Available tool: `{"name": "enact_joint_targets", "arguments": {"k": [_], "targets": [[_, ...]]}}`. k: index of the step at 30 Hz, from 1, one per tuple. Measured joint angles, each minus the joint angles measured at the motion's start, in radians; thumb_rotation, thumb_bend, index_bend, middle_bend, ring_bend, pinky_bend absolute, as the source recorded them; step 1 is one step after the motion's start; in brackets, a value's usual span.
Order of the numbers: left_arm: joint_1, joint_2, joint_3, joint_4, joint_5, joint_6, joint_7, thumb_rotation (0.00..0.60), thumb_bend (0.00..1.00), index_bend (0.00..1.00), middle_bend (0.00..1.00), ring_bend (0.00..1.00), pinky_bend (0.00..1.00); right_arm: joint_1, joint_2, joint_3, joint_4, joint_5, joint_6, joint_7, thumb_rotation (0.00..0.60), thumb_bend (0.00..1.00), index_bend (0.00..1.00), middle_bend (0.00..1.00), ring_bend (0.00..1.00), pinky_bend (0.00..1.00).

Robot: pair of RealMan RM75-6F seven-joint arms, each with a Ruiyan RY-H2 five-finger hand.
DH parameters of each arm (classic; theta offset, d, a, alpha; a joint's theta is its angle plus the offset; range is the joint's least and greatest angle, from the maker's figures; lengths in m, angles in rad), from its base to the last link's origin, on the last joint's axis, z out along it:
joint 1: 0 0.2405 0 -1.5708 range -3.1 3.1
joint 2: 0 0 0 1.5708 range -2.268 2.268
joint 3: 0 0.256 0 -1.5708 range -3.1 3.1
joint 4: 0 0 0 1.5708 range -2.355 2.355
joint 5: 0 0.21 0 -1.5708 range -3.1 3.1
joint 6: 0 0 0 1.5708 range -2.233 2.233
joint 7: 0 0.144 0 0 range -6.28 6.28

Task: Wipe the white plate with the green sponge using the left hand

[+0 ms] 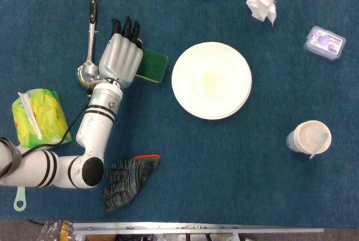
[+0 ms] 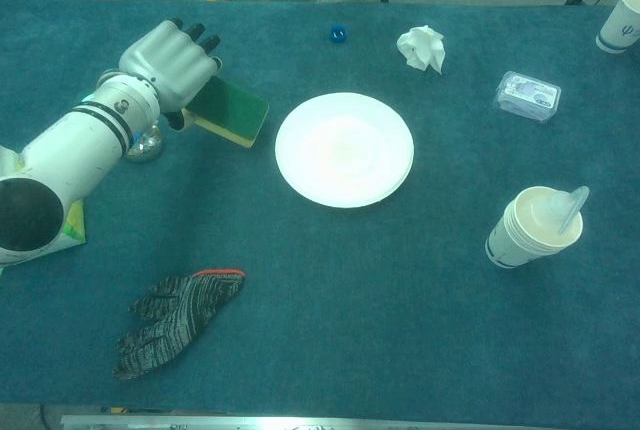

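Head view: knit glove lies nearest on the blue cloth; left hand is open by the green sponge, just left of the white plate.

Chest view: sponge tilted beside the hand, plate centred; cup stands right, a chair beyond the table.
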Motion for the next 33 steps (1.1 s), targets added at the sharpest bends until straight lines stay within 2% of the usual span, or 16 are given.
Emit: {"name": "enact_joint_targets", "arguments": {"k": [2, 7, 11, 14, 18, 23, 30, 33], "targets": [[0.004, 0.005, -0.002, -0.002, 0.001, 0.0, -0.009, 0.405, 0.29, 0.0, 0.0, 0.0, 0.1, -0.001, 0.003, 0.0, -0.002, 0.0, 0.002, 0.0, 0.6, 0.32, 0.17, 0.24, 0.12, 0.26], [0.022, 0.026, -0.006, -0.017, 0.022, 0.001, -0.054, 0.415, 0.29, 0.0, 0.0, 0.0, 0.1, -0.002, 0.004, 0.0, -0.003, 0.001, 0.003, 0.003, 0.6, 0.32, 0.17, 0.24, 0.12, 0.26], [0.048, 0.054, -0.018, -0.039, 0.049, 0.001, -0.136, 0.508, 0.29, 0.03, 0.01, 0.0, 0.1, -0.006, 0.003, 0.003, 0.0, 0.012, 0.004, 0.001, 0.6, 0.32, 0.17, 0.24, 0.12, 0.26], [0.078, 0.086, -0.029, -0.063, 0.086, 0.0, -0.233, 0.532, 0.29, 0.04, 0.02, 0.0, 0.1, -0.01, 0.001, 0.007, 0.001, 0.022, 0.008, -0.009, 0.6, 0.32, 0.17, 0.24, 0.12, 0.26], [0.131, 0.137, -0.035, -0.095, 0.18, 0.006, -0.385, 0.549, 0.29, 0.06, 0.03, 0.0, 0.1, -0.016, -0.001, 0.011, 0.0, 0.031, 0.015, -0.032, 0.6, 0.32, 0.17, 0.24, 0.12, 0.26], [0.219, 0.202, -0.019, -0.12, 0.367, 0.035, -0.585, 0.562, 0.29, 0.11, 0.06, 0.0, 0.1, -0.028, -0.002, 0.016, -0.008, 0.048, 0.025, -0.065, 0.6, 0.32, 0.17, 0.24, 0.12, 0.26], [0.395, 0.303, 0.049, -0.119, 0.619, 0.147, -0.816, 0.568, 0.29, 0.14, 0.09, 0.0, 0.1, -0.051, 0.001, 0.017, -0.012, 0.07, 0.039, -0.093, 0.6, 0.32, 0.17, 0.24, 0.12, 0.26], [0.465, 0.348, 0.072, -0.116, 0.678, 0.209, -0.877, 0.569, 0.29, 0.15, 0.09, 0.0, 0.1, -0.062, 0.0, 0.017, -0.012, 0.079, 0.045, -0.101, 0.6, 0.32, 0.17, 0.24, 0.12, 0.26]]}}
